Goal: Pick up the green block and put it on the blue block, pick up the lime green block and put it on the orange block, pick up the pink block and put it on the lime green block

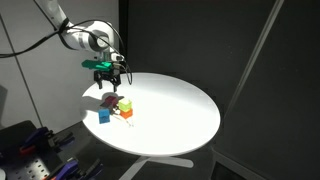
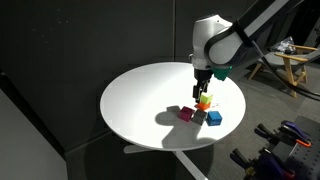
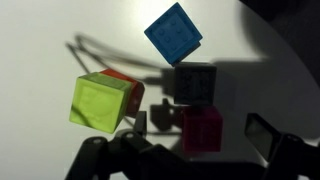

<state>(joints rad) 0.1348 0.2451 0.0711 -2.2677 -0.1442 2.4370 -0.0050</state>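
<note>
In the wrist view the lime green block [image 3: 98, 101] sits on the orange block [image 3: 127, 84], tilted a little. The blue block [image 3: 173, 34] stands alone on the white table [image 3: 40, 40]. Beside the blue block, in shadow, is the dark green block [image 3: 195, 83], and just below that the pink block [image 3: 203, 130]. My gripper [image 3: 198, 138] hangs open above the pink block, with nothing between its fingers [image 3: 262, 135]. Both exterior views show the gripper [image 1: 108, 72] [image 2: 203, 86] well above the cluster of blocks.
The blocks lie close together near the edge of the round white table [image 1: 185, 110] [image 2: 140, 95], beside the blue block [image 2: 214, 118] and pink block [image 2: 186, 115]. Dark curtains stand behind it, and equipment [image 2: 290, 140] sits by the floor.
</note>
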